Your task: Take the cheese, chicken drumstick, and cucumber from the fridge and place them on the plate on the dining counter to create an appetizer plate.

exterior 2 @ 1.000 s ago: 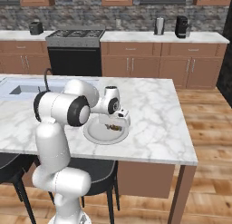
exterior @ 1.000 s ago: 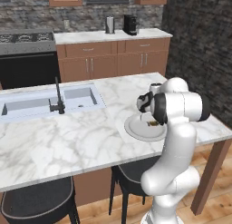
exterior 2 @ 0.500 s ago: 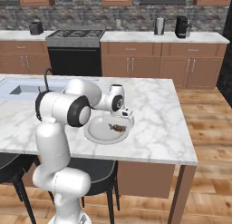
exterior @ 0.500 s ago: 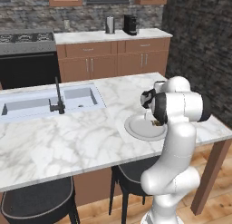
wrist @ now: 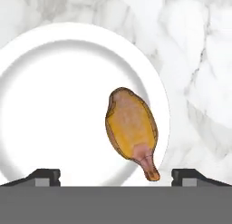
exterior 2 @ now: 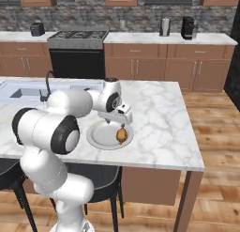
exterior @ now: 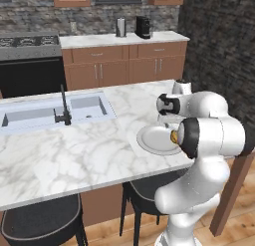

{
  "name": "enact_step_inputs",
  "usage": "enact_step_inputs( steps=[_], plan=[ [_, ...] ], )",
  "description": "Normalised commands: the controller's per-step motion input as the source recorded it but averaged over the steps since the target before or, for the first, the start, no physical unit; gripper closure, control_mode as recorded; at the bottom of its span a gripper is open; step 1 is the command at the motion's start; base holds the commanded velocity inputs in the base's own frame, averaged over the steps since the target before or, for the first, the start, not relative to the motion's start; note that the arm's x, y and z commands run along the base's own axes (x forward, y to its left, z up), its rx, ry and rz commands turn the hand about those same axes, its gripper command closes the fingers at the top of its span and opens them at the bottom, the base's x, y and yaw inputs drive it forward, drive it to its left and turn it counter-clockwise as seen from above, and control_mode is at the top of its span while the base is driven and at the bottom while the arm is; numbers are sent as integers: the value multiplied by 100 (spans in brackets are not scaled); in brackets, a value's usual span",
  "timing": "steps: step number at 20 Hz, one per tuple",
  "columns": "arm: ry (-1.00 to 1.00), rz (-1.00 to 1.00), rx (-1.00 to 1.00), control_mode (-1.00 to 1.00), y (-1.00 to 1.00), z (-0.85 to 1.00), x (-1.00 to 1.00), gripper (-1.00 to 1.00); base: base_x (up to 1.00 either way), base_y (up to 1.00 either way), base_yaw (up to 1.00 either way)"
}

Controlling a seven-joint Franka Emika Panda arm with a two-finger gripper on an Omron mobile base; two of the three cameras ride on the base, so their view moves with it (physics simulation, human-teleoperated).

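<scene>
- Looking down along my pincer (wrist: 116, 175), I see its two dark fingertips (wrist: 43, 177) standing far apart at the bottom corners, with nothing between them.
- Below me sits the white plate (wrist: 54, 105), round with a raised rim, its right edge curving through the middle of the picture.
- The chicken drumstick (wrist: 132, 130) lies on the plate's right side, golden-brown, fat end up, its pale bone end pointing down and slightly right, reaching the rim.
- The drumstick is clear of both fingertips; neither touches it.
- Around the plate, on top and at right, I see the white marble table (wrist: 199, 60) with grey veins.
</scene>
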Motion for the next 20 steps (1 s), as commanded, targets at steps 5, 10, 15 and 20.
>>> enact_step_inputs(
  steps=[5,10,15,20],
  plan=[
    [-41,-3,-5,-100,24,100,-88,-100,0,0,0],
    [-34,0,-1,-100,12,100,-100,-100,0,0,0],
    [-21,9,-3,-100,17,97,-100,-100,0,0,0],
    [-23,18,-9,-100,29,87,-96,-100,0,0,0]
  ],
)
